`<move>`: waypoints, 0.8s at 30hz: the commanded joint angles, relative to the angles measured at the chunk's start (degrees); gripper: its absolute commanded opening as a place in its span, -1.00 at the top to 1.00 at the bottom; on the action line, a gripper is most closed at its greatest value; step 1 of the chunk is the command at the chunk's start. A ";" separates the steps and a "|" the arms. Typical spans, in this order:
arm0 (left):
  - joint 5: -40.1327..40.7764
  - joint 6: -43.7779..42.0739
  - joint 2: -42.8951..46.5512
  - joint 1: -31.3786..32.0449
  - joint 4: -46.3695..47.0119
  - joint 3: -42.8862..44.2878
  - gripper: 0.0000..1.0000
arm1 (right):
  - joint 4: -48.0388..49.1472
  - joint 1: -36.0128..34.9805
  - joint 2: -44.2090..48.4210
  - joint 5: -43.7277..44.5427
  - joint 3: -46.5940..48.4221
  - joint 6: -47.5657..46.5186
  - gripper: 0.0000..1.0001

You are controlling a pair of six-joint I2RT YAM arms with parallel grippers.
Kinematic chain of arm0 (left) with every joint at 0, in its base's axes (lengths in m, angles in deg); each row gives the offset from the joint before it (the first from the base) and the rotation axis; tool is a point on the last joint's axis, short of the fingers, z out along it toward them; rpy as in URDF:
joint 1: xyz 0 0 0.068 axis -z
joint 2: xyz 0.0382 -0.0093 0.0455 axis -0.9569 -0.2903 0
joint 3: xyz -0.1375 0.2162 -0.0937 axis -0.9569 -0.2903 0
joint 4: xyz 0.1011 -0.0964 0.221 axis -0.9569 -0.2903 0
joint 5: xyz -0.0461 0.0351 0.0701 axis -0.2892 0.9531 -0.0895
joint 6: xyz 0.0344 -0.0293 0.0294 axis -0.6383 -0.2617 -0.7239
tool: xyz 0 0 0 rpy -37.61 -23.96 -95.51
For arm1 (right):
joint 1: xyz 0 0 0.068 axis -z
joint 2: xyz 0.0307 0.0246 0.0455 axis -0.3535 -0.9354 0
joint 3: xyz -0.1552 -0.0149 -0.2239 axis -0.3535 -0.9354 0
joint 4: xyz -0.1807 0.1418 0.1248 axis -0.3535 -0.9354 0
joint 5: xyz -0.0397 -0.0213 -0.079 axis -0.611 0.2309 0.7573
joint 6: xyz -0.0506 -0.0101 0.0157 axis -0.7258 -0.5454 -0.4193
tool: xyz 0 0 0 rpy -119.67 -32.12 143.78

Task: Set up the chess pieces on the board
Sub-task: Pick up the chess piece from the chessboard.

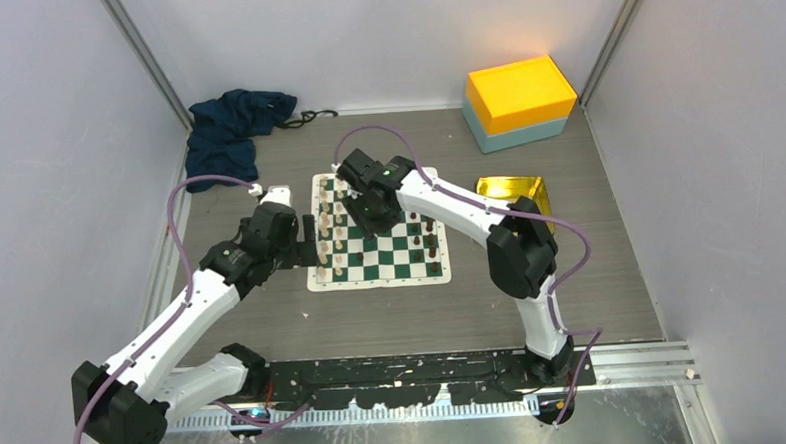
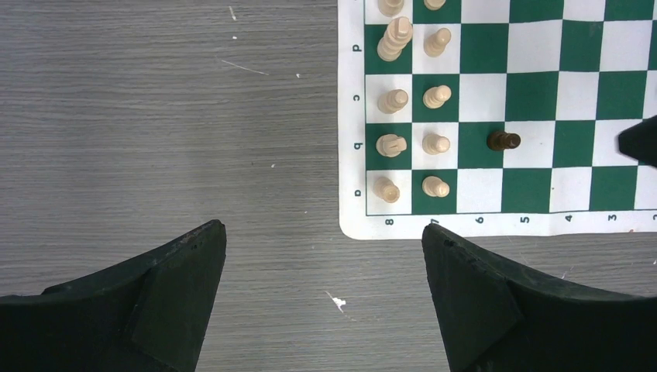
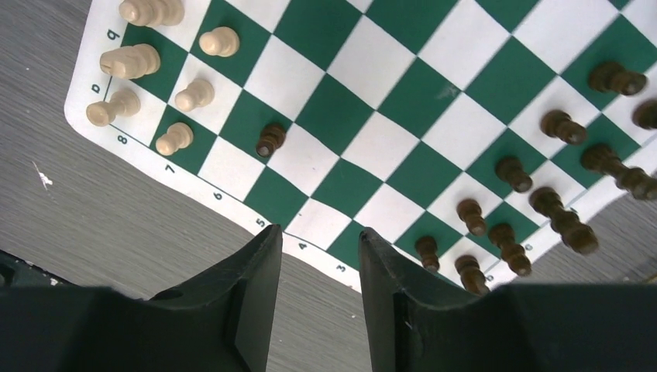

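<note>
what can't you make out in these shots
- Top view: the right arm covers the far middle of the board, so any pieces there are hidden. Piece types are too small to tell.
- Left wrist view: the top edge cuts off the cream pieces.
- Right wrist view: the right edge crops the dark pieces.

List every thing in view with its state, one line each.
Board: flat on table.
Cream pieces: upright, two rows at one edge.
Dark pieces: two rows at opposite edge.
Stray dark piece: upright, alone beside cream rows.
Left gripper: open, empty, over bare table.
Right gripper: open, empty, over board.
Box: shut.
Tray: partly hidden by right arm.
Cloth: crumpled.
</note>
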 commanded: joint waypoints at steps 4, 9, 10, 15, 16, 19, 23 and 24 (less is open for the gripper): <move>1.45 0.28 3.09 -0.40 -0.09 -0.40 -0.96 | 1.62 -1.34 -3.59 -4.48 3.96 -1.61 0.04; 1.33 0.28 3.33 -0.44 -0.09 -0.49 -0.96 | 2.42 -1.97 -5.79 -5.44 4.87 -1.61 0.02; 1.28 0.28 3.33 -0.48 -0.13 -0.49 -0.96 | 2.56 -2.08 -6.14 -5.61 4.84 -1.58 0.02; 1.36 0.19 3.66 -0.50 -0.01 -0.74 -0.96 | 3.39 -2.53 -7.53 -6.07 5.07 -1.48 0.01; 1.40 0.19 3.68 -0.51 -0.08 -0.75 -0.96 | 3.40 -2.62 -7.83 -6.17 5.22 -1.57 0.01; 1.46 0.21 3.90 -0.49 -0.10 -0.91 -0.97 | 3.77 -2.90 -8.61 -5.99 5.82 -1.48 0.01; 1.50 0.23 4.03 -0.49 -0.14 -1.01 -0.96 | 3.84 -2.90 -9.81 -5.89 6.62 -1.65 0.01; 1.47 0.21 4.11 -0.55 -0.10 -1.01 -0.97 | 3.92 -2.91 -10.00 -5.85 6.74 -1.57 0.01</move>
